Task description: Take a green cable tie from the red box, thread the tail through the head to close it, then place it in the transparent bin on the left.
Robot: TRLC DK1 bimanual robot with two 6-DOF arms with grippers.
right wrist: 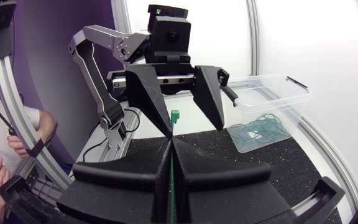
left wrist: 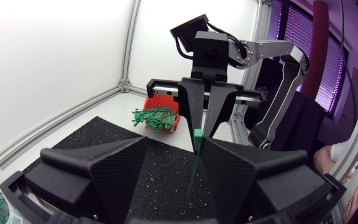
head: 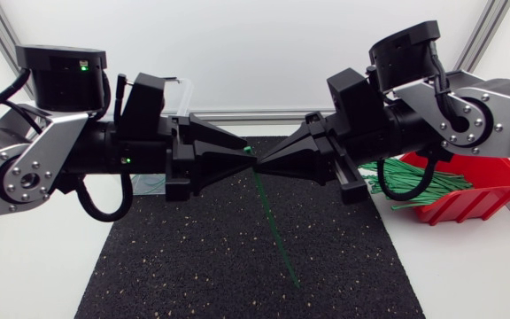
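Note:
Above the black mat (head: 193, 266) my two grippers meet tip to tip. My right gripper (head: 262, 161) is shut on a green cable tie (head: 277, 230), whose tail hangs slanting down toward the mat. The tie's head (right wrist: 174, 116) sticks out past the right gripper (right wrist: 171, 140). It lies between the spread fingers of my left gripper (right wrist: 194, 129), close to one finger. In the left wrist view the head (left wrist: 197, 134) shows just ahead of my left gripper (left wrist: 176, 142), which is open. The red box (head: 467, 199) holds several green ties (head: 405, 182).
The transparent bin (right wrist: 272, 99) stands behind my left arm with several closed green ties (right wrist: 260, 127) in it. The red box (left wrist: 160, 102) sits at the mat's far right, by the frame rail. Both arms hang over the mat's back half.

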